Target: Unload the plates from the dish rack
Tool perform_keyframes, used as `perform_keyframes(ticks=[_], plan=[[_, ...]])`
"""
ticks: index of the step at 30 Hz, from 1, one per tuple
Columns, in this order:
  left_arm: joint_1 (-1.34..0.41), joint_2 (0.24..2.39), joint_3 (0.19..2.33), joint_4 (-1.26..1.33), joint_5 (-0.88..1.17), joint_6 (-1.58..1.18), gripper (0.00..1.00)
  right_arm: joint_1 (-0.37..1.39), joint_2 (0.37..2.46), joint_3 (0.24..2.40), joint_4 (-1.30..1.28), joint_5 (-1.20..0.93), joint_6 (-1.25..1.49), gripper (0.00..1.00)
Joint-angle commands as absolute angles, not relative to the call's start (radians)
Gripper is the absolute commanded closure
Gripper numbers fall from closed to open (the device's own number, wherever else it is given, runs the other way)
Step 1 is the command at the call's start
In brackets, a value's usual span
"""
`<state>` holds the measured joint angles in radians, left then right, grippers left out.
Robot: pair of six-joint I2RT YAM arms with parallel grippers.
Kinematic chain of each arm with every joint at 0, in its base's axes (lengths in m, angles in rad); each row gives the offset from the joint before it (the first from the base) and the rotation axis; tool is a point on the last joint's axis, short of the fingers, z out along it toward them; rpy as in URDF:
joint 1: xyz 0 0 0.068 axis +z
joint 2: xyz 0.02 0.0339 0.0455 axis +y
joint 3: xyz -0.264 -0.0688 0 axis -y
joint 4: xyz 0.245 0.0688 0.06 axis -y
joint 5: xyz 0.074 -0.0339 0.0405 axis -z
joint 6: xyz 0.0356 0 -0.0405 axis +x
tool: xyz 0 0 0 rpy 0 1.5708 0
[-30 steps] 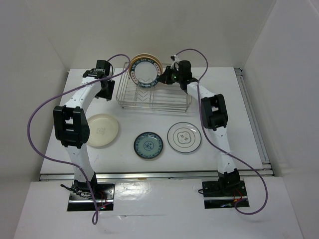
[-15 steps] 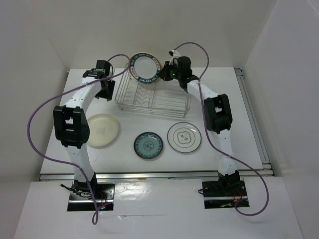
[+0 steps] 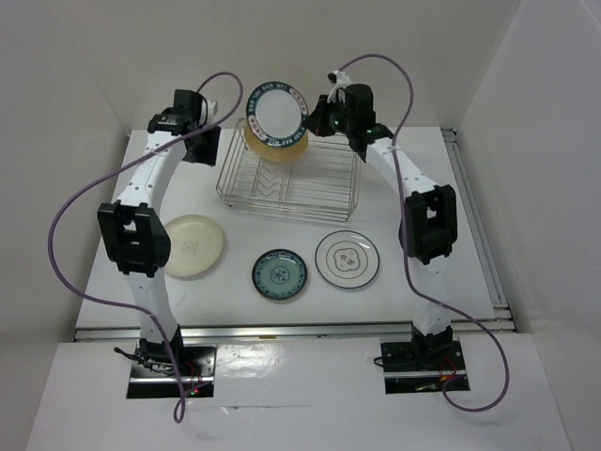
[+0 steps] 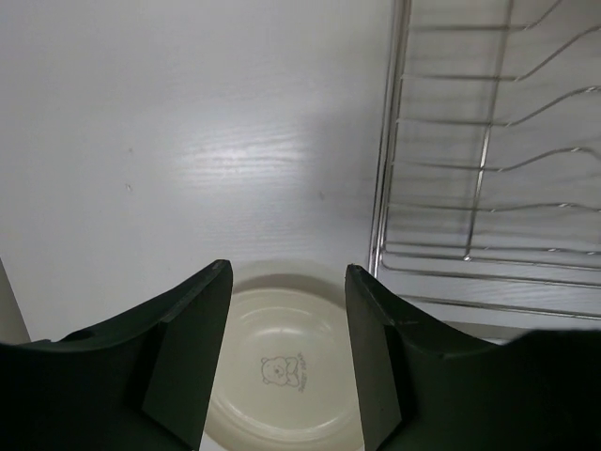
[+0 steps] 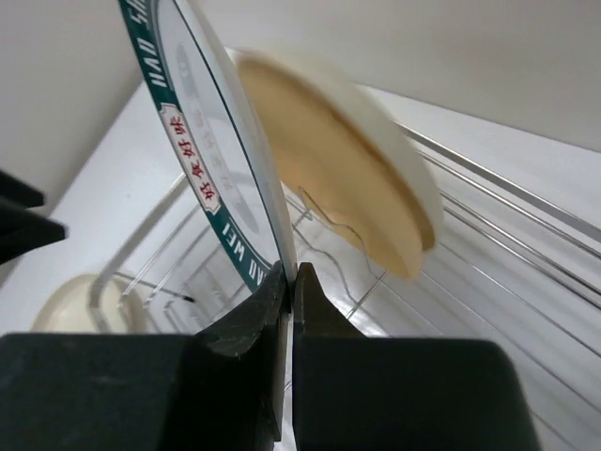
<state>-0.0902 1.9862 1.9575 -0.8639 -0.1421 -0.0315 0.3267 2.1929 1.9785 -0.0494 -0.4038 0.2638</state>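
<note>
Top view: dark-rimmed plate (image 3: 277, 113) is seen upright above the far end of the dish rack (image 3: 286, 183), taken at its right edge by the right gripper (image 3: 315, 120).

The grip itself is shown only in the right wrist view: jaws pinched shut on the plate's rim, plate edge-on, red marks visible on the dark band.

Two plates are carried by the rack: tan plates (image 3: 268, 148), leaning at the far end, just behind and below the lifted plate. They are blurred in the right wrist view, with a wire prong crossing the nearer one's face.

Left wrist view: left gripper (image 4: 286, 329) is hung over bare desk behind the cream plate (image 4: 291, 376), jaws fairly wide, holding nothing. The plate's small bear print can be made out only here. The rack's side wires are seen at that view's right edge.

Three plates are laid flat on the desk (image 3: 432, 188) in front of the rack: the cream plate, a blue-patterned plate (image 3: 279, 275) and a white plate with thin black ring (image 3: 346, 258).
</note>
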Motion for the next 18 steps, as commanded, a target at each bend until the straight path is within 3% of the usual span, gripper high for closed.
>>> perform_keyframes(ticks=[1, 6, 12, 18], plan=[[-0.094, 2.029, 2.052, -0.873, -0.071, -0.041, 0.35, 0.285, 1.961, 2.048, -0.083, -0.385, 0.313, 1.00], [-0.094, 2.098, 2.129, -0.873, -0.048, -0.041, 0.34, 0.232, 1.876, 1.861, -0.031, -0.425, 0.365, 1.00], [-0.103, 2.157, 2.151, -0.871, -0.086, -0.031, 0.33, 0.147, 1.855, 1.846, -0.089, -0.603, 0.439, 1.00], [-0.103, 2.166, 2.141, -0.857, -0.016, -0.041, 0.31, 0.023, 1.700, 1.735, -0.558, -0.664, 0.318, 1.00]])
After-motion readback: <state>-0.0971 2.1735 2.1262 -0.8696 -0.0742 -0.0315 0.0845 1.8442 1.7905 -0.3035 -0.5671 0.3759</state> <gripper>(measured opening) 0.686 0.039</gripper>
